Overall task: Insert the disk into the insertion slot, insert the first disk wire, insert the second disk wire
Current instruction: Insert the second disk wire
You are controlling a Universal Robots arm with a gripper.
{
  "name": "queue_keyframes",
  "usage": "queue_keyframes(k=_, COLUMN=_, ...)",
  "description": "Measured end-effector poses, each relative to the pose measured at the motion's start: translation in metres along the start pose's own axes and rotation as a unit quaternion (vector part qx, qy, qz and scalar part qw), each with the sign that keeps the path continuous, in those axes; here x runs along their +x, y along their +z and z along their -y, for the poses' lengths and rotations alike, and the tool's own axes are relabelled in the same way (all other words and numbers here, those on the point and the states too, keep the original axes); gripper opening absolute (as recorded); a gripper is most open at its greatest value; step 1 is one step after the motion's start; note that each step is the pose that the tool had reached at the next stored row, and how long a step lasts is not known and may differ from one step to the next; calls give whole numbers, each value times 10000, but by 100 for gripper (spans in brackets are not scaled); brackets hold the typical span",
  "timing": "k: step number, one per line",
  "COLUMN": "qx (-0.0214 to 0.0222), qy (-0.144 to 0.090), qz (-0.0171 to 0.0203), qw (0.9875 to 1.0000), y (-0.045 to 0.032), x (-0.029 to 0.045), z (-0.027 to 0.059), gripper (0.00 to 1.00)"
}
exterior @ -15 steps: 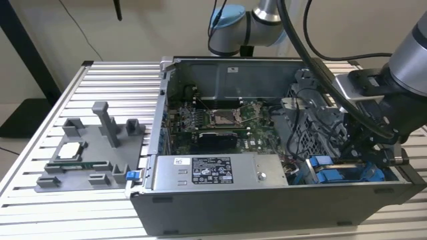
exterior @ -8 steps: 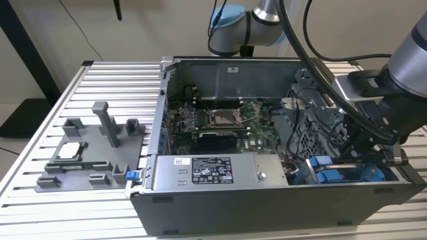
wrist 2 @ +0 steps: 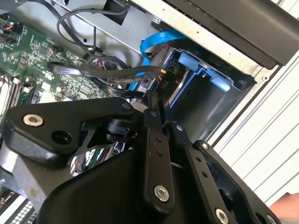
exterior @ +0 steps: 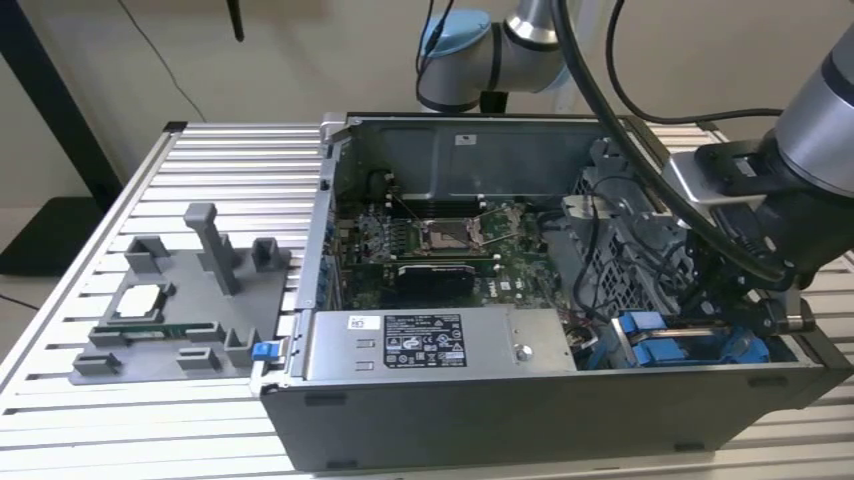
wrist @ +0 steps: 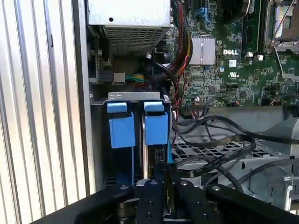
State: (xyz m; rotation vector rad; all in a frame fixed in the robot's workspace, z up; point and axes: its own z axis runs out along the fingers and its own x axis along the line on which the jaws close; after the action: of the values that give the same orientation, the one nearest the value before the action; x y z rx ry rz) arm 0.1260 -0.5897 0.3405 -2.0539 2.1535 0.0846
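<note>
We saw the gripper [wrist: 161,175] closed on a thin connector at the rear edge of the disk [wrist: 155,128], already seated in the insertion slot [wrist: 135,97], and judged that a straight, gentle push suited this wire.

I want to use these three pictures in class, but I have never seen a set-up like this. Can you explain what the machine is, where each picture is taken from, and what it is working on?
A robot arm reaches into an open computer case lying on a slatted metal table. The exterior view looks on from outside; both wrist views ride on the arm, looking past its black gripper. The gripper is down at the drive cage, a metal bay with blue plastic carriers, beside the green motherboard. Whether it grips anything is hard to tell. A grey parts holder sits on the table at the exterior view's left.
</note>
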Motion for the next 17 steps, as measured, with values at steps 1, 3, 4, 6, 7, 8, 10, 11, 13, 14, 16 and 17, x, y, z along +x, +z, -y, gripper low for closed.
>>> queue_keyframes(k=1, qx=0, qy=0, qz=-1, qw=10000, y=0, x=0, z=0, gripper=0)
queue_keyframes(k=3, qx=0, qy=0, qz=-1, qw=10000, y=5, x=0, z=-1, gripper=0)
queue_keyframes(k=4, qx=0, qy=0, qz=-1, qw=10000, y=11, x=1, z=-1, gripper=0)
queue_keyframes(k=6, qx=0, qy=0, qz=-3, qw=10000, y=33, x=5, z=-2, gripper=0)
queue_keyframes(k=7, qx=0, qy=0, qz=-5, qw=10000, y=43, x=7, z=-3, gripper=0)
queue_keyframes(k=8, qx=0, qy=0, qz=-6, qw=10000, y=52, x=8, z=-4, gripper=0)
queue_keyframes(k=10, qx=-1, qy=0, qz=-3, qw=10000, y=57, x=9, z=-4, gripper=0)
queue_keyframes(k=11, qx=-1, qy=1, qz=2, qw=10000, y=60, x=10, z=-5, gripper=100)
queue_keyframes(k=13, qx=-3, qy=1, qz=2, qw=10000, y=18, x=3, z=-2, gripper=100)
queue_keyframes(k=14, qx=-3, qy=1, qz=-1, qw=10000, y=-19, x=-3, z=1, gripper=100)
queue_keyframes(k=16, qx=-3, qy=0, qz=-1, qw=10000, y=-62, x=-10, z=5, gripper=100)
queue_keyframes(k=17, qx=-3, qy=1, qz=0, qw=10000, y=-76, x=-12, z=5, gripper=100)
